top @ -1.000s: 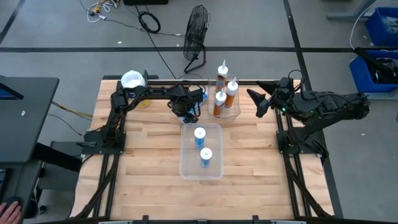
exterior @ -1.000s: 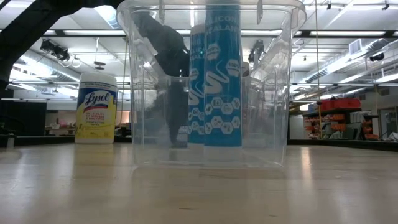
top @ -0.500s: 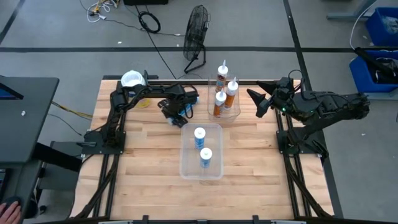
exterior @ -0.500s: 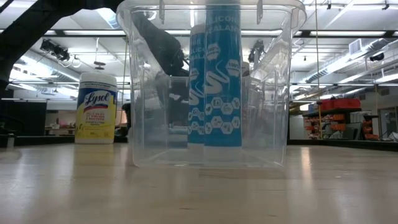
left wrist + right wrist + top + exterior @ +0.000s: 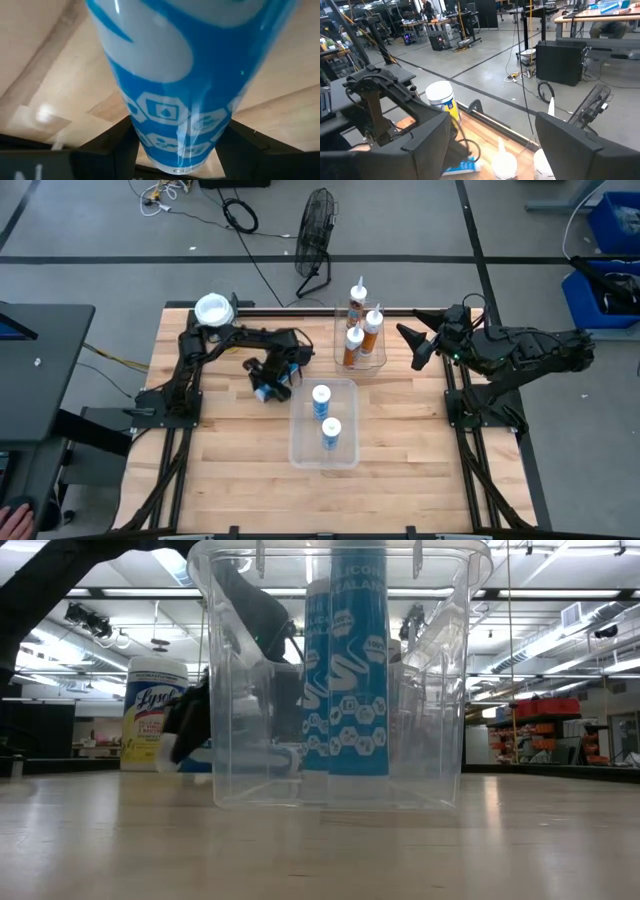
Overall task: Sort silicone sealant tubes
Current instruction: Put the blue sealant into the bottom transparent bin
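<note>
The left hand [image 5: 268,383] clamps a blue sealant tube [image 5: 185,75] between its fingers, apparently lying low over the table [image 5: 220,470]. The right hand [image 5: 412,340] waits open, holding nothing.

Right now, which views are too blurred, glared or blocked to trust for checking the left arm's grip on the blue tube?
Left wrist view: blue tube fills the frame, sharp but streaked with glare. Low view: clear bin walls smear the left gripper behind them. High view: even light, left gripper small.
</note>
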You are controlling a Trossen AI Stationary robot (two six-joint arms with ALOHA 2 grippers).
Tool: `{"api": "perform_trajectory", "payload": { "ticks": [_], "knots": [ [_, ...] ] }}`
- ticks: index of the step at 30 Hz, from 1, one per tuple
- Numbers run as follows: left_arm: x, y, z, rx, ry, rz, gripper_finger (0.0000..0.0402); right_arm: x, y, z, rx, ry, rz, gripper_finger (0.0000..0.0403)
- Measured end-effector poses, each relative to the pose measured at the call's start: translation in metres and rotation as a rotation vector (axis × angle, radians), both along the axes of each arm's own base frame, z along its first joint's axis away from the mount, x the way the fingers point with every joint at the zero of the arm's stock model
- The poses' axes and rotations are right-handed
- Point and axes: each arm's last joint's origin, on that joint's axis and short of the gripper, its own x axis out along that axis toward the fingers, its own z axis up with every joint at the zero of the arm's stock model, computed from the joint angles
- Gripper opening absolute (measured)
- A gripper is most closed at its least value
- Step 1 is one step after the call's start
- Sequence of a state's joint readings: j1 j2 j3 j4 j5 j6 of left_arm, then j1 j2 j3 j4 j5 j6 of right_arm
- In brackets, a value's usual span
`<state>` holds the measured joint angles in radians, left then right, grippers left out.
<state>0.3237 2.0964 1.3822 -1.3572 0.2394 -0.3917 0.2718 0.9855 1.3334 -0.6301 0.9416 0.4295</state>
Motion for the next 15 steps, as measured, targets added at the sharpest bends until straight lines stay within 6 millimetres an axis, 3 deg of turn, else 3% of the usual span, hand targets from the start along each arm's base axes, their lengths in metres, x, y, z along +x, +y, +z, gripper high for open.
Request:
{"api": "perform_trajectory", "payload": {
  "ticks": [8, 15],
  "knots": [
    [-0.005, -0.026, -0.004, 0.036, 0.057, -0.047, 0.0235, 0.0, 0.0, -0.001, -0.021, 0.028, 0.023, 0.0294],
    [-0.008, -0.022, 0.004, 0.049, 0.05, -0.049, 0.025, 0.0, 0.001, -0.002, -0.017, 0.046, 0.049, 0.0294]
  ]
}}
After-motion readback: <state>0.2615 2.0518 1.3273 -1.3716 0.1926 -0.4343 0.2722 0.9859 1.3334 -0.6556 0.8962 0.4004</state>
